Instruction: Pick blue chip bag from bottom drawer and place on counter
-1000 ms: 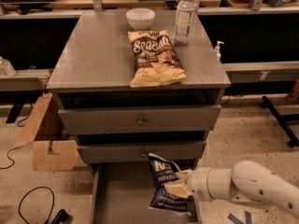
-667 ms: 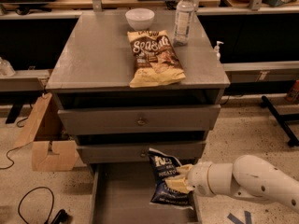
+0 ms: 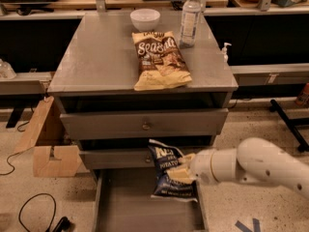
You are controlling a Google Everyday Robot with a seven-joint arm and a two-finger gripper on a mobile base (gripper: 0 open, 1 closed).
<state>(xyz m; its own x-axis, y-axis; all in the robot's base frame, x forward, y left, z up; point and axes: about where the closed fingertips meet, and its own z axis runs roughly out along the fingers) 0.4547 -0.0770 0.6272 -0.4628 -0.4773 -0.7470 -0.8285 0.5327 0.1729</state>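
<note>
The blue chip bag [image 3: 170, 174], dark navy with white lettering and a pale lower band, hangs upright above the open bottom drawer [image 3: 130, 207], in front of the middle drawer's face. My gripper [image 3: 183, 168] reaches in from the right on a white arm and is shut on the bag's right edge, holding it clear of the drawer floor. The counter [image 3: 96, 62] is the grey cabinet top above.
On the counter lie a tan "Sea Salt" bag [image 3: 159, 59], a white bowl [image 3: 145, 18] and a water bottle [image 3: 189, 17]. Two shallower drawers with knobs [image 3: 145, 125] are shut. A cardboard box [image 3: 48, 144] and cables lie on the floor at left.
The gripper has lifted the blue chip bag a little higher out of the bottom drawer, and the arm has risen with it.
</note>
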